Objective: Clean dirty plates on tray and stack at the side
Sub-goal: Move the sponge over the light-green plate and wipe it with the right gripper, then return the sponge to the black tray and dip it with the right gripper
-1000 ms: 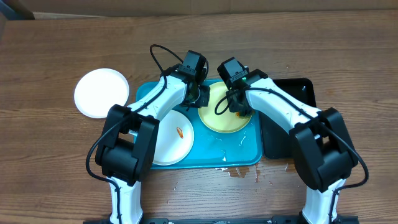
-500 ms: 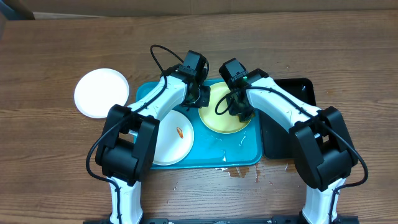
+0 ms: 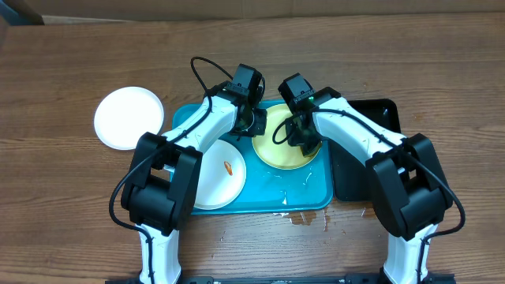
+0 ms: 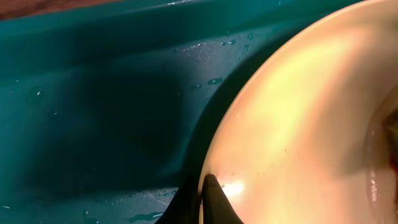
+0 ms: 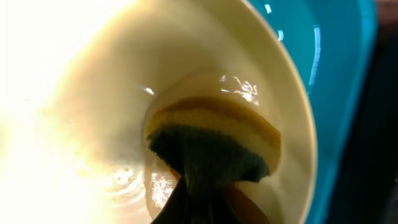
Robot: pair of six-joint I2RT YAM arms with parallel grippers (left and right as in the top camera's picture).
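Observation:
The pale yellow-green plate lies on the turquoise tray, right half. My left gripper is shut on its left rim; in the left wrist view the fingers pinch the plate's edge. My right gripper is shut on a yellow sponge with a green scouring side and presses it on the wet plate. A white plate with an orange smear lies on the tray's left half. Another white plate lies on the table left of the tray.
A black tray sits against the turquoise tray's right side. Water drops and a brown spill lie on the wooden table before the tray's front edge.
The right gripper with the sponge has shifted slightly on the yellow-green plate. The left arm holds still.

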